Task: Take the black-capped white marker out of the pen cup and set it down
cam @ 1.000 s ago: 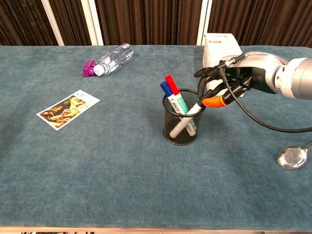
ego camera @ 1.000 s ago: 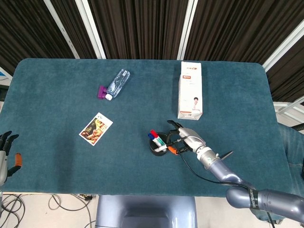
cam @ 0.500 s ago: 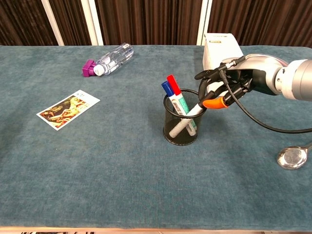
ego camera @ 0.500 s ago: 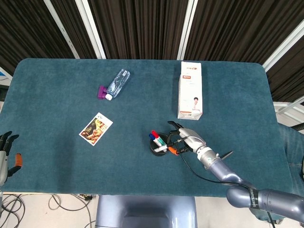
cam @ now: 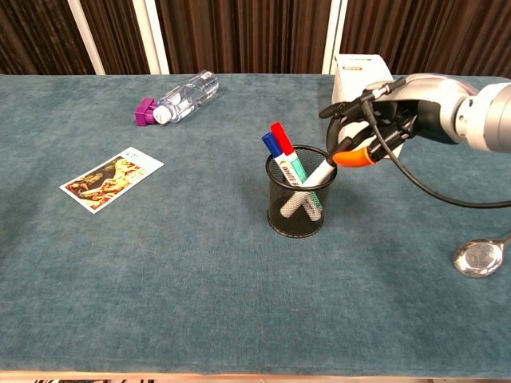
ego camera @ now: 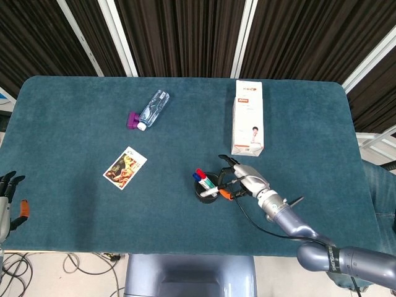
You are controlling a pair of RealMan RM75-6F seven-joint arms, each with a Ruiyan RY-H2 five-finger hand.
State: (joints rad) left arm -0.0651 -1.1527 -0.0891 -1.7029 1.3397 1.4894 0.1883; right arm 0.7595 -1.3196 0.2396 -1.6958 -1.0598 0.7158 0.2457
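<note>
A black mesh pen cup [cam: 297, 217] [ego camera: 202, 193] stands mid-table with a red-capped marker [cam: 279, 137] and a blue-capped marker [cam: 270, 145] in it. My right hand [cam: 374, 128] [ego camera: 245, 180] hovers just right of the cup's rim and pinches the top end of the white marker [cam: 320, 173]. The marker leans right, its lower part still inside the cup. Its cap is hidden by the fingers. My left hand [ego camera: 6, 201] hangs off the table's near left corner, fingers apart and holding nothing.
A white carton [cam: 361, 76] [ego camera: 248, 117] stands behind the right hand. A plastic bottle with a white cap [cam: 180, 100] lies at the far left. A picture card [cam: 112, 179] lies left of the cup. A metal spoon [cam: 477, 257] lies at the right.
My right hand has barely moved, and the white marker still sits in the cup much as before. The cup wobbled slightly and settled. The left hand has not moved.
</note>
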